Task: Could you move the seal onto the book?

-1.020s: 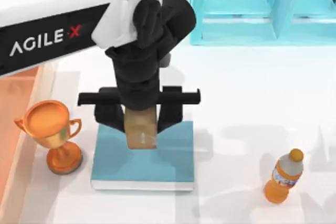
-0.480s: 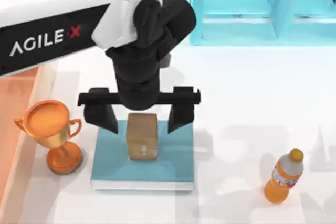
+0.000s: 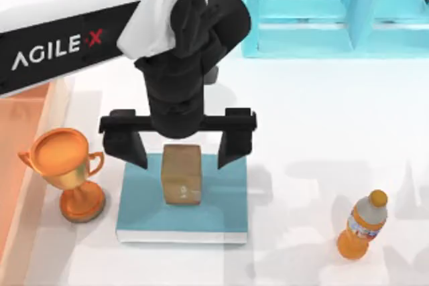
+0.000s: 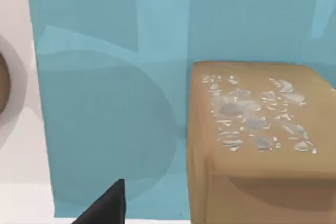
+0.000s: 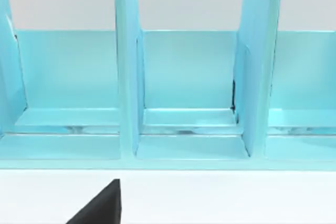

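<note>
Fingers [image 3: 137,149] of my left gripper [image 3: 179,147] are spread wide, one on each side of the seal [image 3: 181,173] and clear of it. It stands upright on the teal book [image 3: 144,207], near the cover's middle. It looks stiff, light and smooth-sided; I'd take hold across its flat flanks. Farther back stands the blue shelf [image 3: 301,38].

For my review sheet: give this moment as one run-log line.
left gripper: open, above book | seal: standing on book, free of fingers | right arm: facing shelf unit | placement: looks done
</note>
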Robot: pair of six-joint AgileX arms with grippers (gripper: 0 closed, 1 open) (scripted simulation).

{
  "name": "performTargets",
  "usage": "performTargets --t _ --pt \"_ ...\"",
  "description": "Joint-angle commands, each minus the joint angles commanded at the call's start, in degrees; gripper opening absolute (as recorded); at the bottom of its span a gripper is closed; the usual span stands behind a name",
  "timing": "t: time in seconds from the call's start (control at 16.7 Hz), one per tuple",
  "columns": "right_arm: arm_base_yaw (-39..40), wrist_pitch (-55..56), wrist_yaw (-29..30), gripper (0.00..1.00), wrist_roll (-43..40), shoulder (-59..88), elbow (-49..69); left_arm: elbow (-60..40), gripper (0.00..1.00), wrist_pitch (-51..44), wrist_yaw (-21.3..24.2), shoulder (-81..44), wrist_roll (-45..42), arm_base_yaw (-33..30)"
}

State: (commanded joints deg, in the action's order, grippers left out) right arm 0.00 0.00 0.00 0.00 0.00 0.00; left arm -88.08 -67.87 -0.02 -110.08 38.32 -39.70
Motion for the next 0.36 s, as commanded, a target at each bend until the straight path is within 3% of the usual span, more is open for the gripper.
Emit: performTargets --t 0.36 --pt "0.0 0.0 0.0 1.0 0.0 0.0 0.0 -4.85 1.0 -5.53 -0.03 0.67 0.0 -0.03"
